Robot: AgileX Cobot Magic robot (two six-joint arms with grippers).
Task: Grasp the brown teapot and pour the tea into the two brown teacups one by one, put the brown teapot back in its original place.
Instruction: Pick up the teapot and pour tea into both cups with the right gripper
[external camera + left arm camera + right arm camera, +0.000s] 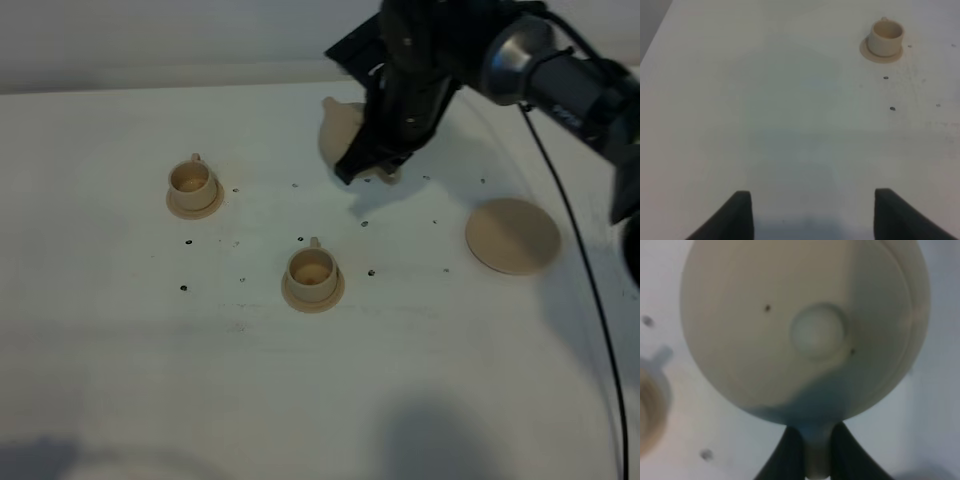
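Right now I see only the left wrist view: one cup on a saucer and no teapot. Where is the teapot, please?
Observer: The right gripper has its fingers shut on the handle of the brown teapot, toward the back of the table.
Operator: Does it sit on its big saucer?
Observer: No. The large saucer lies bare, to the right of the teapot.
Operator: And the other cup?
Observer: The second teacup stands on its small saucer, nearer the front, between the teacup you see and the large saucer.
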